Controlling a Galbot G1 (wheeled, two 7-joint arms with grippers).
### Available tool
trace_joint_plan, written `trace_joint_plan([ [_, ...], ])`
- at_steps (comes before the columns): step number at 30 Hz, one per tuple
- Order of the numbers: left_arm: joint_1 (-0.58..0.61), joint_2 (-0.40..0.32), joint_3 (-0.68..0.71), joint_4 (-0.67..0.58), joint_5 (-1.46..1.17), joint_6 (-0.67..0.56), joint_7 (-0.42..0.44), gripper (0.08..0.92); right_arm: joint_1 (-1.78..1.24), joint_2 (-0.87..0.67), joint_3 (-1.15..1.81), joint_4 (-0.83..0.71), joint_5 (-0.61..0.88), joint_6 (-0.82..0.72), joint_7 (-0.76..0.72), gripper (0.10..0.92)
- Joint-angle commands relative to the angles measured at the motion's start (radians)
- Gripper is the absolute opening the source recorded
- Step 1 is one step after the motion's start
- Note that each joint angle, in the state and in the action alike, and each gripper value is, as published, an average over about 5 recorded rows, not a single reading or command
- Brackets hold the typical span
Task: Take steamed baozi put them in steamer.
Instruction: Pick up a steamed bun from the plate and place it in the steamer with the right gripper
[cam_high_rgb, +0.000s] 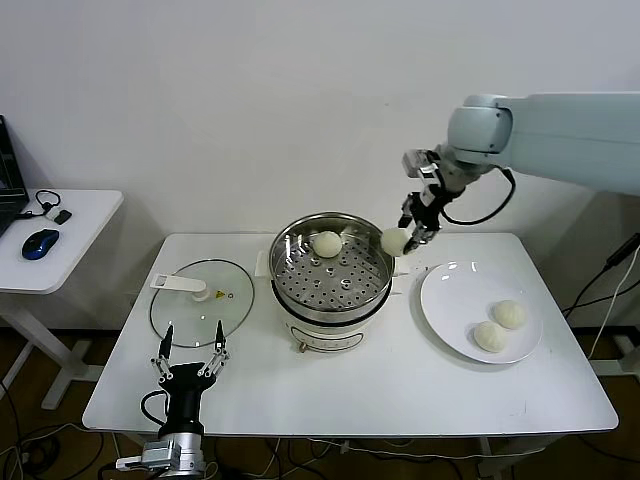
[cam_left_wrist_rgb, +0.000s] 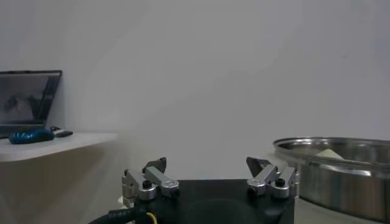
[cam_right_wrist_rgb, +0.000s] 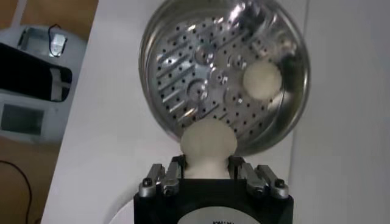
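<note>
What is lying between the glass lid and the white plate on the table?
In the head view, the steamer stands between the glass lid and the white plate, with one baozi on its perforated tray.

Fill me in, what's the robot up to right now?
It's moving baozi from the white plate into the steamer. The right gripper has its jaws shut on one baozi, held above the steamer's right rim. One bun already sits on the perforated tray; two more wait on the plate. The left gripper is parked open near the table's front edge, by the glass lid.
</note>
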Motion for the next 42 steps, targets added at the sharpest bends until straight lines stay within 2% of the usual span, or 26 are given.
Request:
trace_joint_plan([
  [1, 0.007, -0.023, 0.006, -0.014, 0.0, -0.003, 0.001, 0.823, -0.055, 0.224, 0.091, -0.079, 0.107, -0.044, 0.04, 0.492],
  [6, 0.017, -0.024, 0.01, -0.025, 0.002, -0.006, 0.002, 0.823, -0.17, 0.301, 0.135, -0.15, 0.084, -0.056, 0.064, 0.492],
  [25, 0.02, -0.026, 0.0, -0.019, 0.001, -0.019, 0.001, 0.823, -0.435, 0.401, 0.215, -0.369, -0.04, -0.064, 0.094, 0.498],
  [38, 0.009, -0.024, -0.003, -0.011, -0.004, -0.02, 0.0, 0.823, -0.446, 0.412, 0.226, -0.425, -0.048, -0.059, 0.078, 0.495],
  [42, 0.006, -0.022, -0.003, -0.012, -0.023, -0.015, 0.004, 0.823, -0.438, 0.406, 0.221, -0.422, -0.055, -0.055, 0.072, 0.547],
])
